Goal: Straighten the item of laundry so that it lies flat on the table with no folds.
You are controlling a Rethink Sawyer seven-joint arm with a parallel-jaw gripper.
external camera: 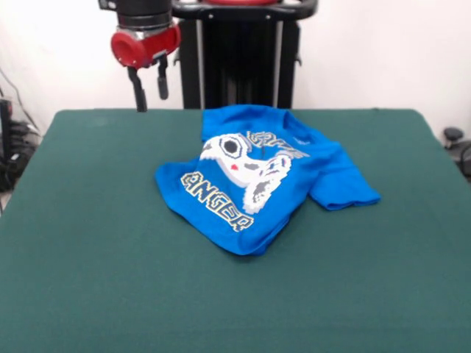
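Observation:
A small bright blue T-shirt (257, 176) lies crumpled near the middle of the dark green table (88, 243). Its white controller print and yellow-outlined lettering are creased and partly folded under. One sleeve sticks out to the right; the far edge is bunched up. My gripper (150, 94) hangs from the red wrist at the upper left, above the table's far edge and well clear of the shirt. Its two black fingers (137, 92) stand apart, open, with nothing between them.
The black pedestal frame (239, 55) rises behind the table's far edge, just beyond the shirt. Cables and dark equipment (11, 147) sit off the left side, and a dark object (456, 143) off the right edge.

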